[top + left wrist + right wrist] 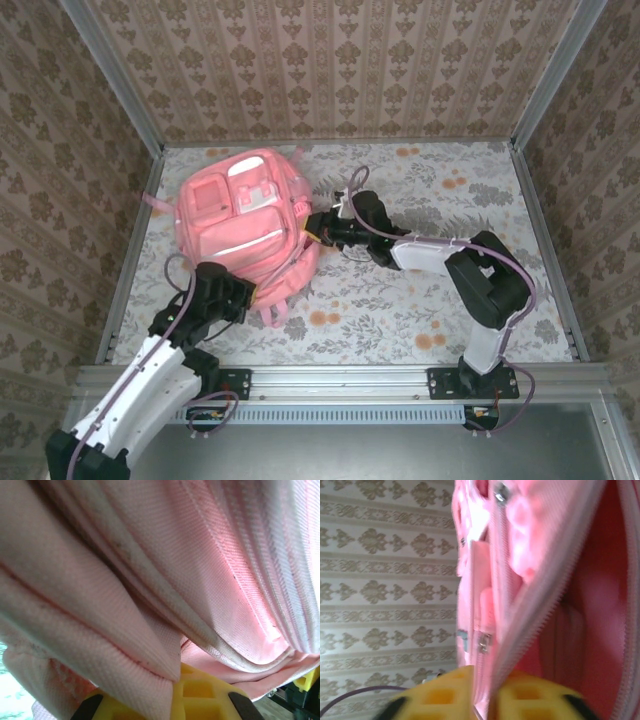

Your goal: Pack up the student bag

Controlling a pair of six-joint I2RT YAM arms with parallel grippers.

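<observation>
1. Overhead: even, soft light; sharp, with faint shadows.
2. Left wrist: student bag [150, 580] fabric glows brighter rightward (weave crisp).
3. Right wrist: soft focus throughout, nearest edge blurriest.

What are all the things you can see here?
student bag: one, pink with white trim, on the far left part of the table.
table: one, pale flowery cover, under everything.
walls: three, beige patterned wallpaper, around the table.
metal rail: one, grey, along the near edge, holding both arm bases.
cables: two, purple, one running along each arm.
left gripper: one, black with yellow fingers, pinching fabric at the bag's near edge.
right gripper: one, black with yellow fingers, slightly open around the bag's zip edge on its right side.
</observation>
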